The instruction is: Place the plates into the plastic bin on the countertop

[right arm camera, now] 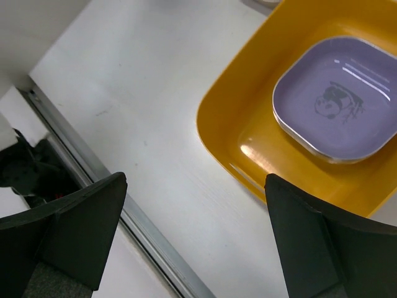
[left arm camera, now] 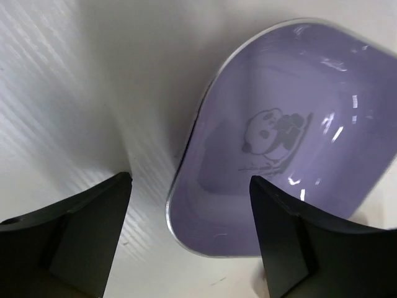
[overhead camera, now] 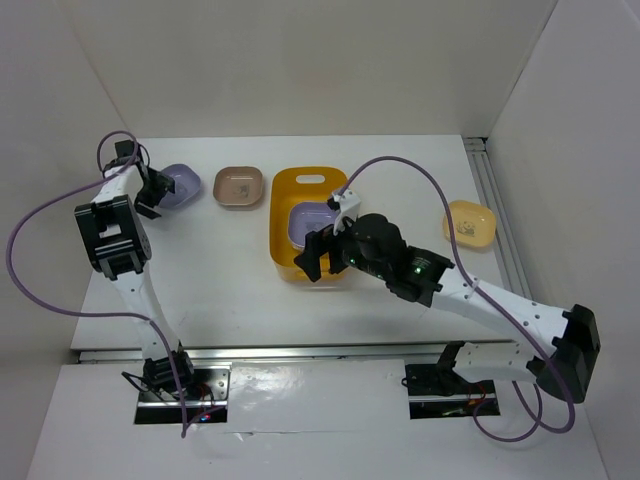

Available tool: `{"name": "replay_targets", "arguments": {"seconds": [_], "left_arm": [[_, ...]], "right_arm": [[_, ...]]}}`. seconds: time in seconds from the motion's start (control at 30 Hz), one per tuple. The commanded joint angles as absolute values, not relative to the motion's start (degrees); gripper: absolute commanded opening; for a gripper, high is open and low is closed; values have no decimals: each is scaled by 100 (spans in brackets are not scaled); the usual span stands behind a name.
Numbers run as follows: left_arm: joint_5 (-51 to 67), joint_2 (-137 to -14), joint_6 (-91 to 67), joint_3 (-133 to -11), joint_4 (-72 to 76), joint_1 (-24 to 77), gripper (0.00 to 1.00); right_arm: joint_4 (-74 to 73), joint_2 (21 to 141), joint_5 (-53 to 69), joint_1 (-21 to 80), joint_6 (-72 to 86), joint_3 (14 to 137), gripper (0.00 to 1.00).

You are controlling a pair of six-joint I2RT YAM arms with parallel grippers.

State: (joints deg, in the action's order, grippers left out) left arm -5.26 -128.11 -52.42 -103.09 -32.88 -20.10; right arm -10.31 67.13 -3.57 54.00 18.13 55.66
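On countertop [overhead camera: 220, 275], 3 plates [overhead camera: 238, 187], 1 plastic bin [overhead camera: 284, 196], 1 plate [overhead camera: 310, 224] inside

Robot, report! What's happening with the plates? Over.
Left pincer open, straddling lavender plate's rim. Right pincer open, empty, by bin. One purple plate inside. Nothing in the way.

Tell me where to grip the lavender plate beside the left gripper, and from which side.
The lavender plate lies flat and shallow, so only its raised rim offers a pinch. Take the edge nearest the left gripper, from above, one finger inside, one outside.
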Motion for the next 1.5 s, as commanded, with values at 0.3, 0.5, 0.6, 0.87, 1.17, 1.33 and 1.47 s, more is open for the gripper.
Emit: {"name": "replay_targets", "arguments": {"seconds": [0.3, 0.5, 0.6, 0.87, 1.17, 1.33, 1.47], "left_arm": [[-1037, -12596, -5537, -10485, -3691, -2004, 11], [-827, -11849, -5484, -10590, -3771, -1943, 0], [-773, -11050, -5415, -10539, -3588, -1672, 0], [-1073, -9563, -4835, -10836, -3637, -55, 0], [-992, -9456, -4755, -10250, -3991, 2150, 0], [-940, -10062, -4544, -9984, -3920, 2671, 0], [-835, -10195, -4421, -9906, -3920, 2725, 0]], "right_arm": [[-853, 6337, -650, 5502, 1915, 5520, 99], [-957, 6215, -721, 5502, 1978, 5520, 99], [-1107, 6100, -853, 5502, 1978, 5520, 99], [-1923, 5423, -2651, 5502, 2618, 5467, 99], [-3578, 5581, -3948, 3764, 3507, 5776, 99], [-2998, 5747, -2797, 2595, 2945, 5573, 99], [-2376, 6020, -1734, 1532, 2532, 5292, 99]]}}
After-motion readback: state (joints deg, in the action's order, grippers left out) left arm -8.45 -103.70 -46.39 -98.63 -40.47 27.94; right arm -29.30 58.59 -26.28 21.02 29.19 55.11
